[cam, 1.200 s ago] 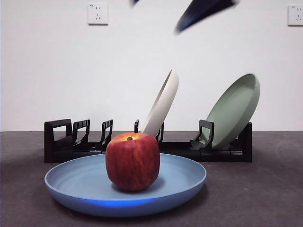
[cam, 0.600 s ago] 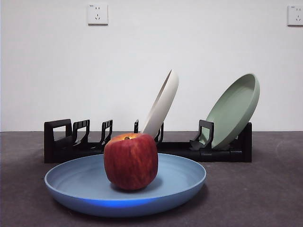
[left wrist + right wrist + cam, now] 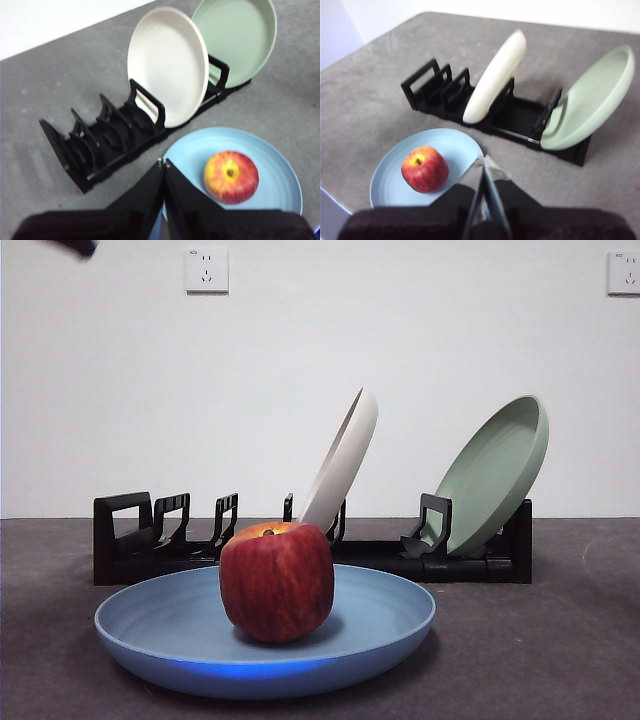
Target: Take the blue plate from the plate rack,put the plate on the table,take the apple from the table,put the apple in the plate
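The apple [image 3: 277, 581] sits in the blue plate [image 3: 380, 620] on the table [image 3: 560, 640] in front of the plate rack [image 3: 130, 540], both the left gripper [image 3: 164, 163] and right gripper [image 3: 483, 159] hang high with jaws pressed together and empty, so the job looks finished and nothing more seems called for.

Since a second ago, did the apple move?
Yes, a tiny bit. Seen from the front, the apple has shifted slightly left against the plate rack behind it. It is inside the blue plate, and no fingers touch it.
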You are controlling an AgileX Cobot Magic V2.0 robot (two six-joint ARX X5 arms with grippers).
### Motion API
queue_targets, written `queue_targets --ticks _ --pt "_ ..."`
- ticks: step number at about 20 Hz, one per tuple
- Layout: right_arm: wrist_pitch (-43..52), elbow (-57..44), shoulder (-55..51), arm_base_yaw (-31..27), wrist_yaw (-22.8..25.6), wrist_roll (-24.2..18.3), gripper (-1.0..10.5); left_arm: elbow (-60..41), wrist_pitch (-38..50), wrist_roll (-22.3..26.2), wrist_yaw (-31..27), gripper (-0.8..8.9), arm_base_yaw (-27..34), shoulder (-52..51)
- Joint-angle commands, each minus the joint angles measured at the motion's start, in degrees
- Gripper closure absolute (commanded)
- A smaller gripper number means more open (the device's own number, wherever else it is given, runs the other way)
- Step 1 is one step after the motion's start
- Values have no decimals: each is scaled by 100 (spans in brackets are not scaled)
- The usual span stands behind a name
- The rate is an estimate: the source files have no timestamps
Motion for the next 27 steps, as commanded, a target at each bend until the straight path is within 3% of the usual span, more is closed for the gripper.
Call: queue_targets --ticks 1,3,7,22,23,27 --pt "404 -579 -116 7 -118 262 959 -492 214 -262 -17 822 9 -474" --pt "697 -916 -173 7 -310 264 959 -754 306 -315 -24 822 9 -809" --pt "796 -1113 -114 9 -258 262 959 -898 341 -317 -7 822 9 -1174" --pt "723 -1113 -4 7 -262 304 958 -898 142 -251 -11 816 2 -1193" --pt "723 -1113 -4 7 -262 302 958 -898 122 98 -173 816 98 -1331" --pt "723 -1110 -4 7 -262 302 958 -1174 341 164 350 816 1163 -2031"
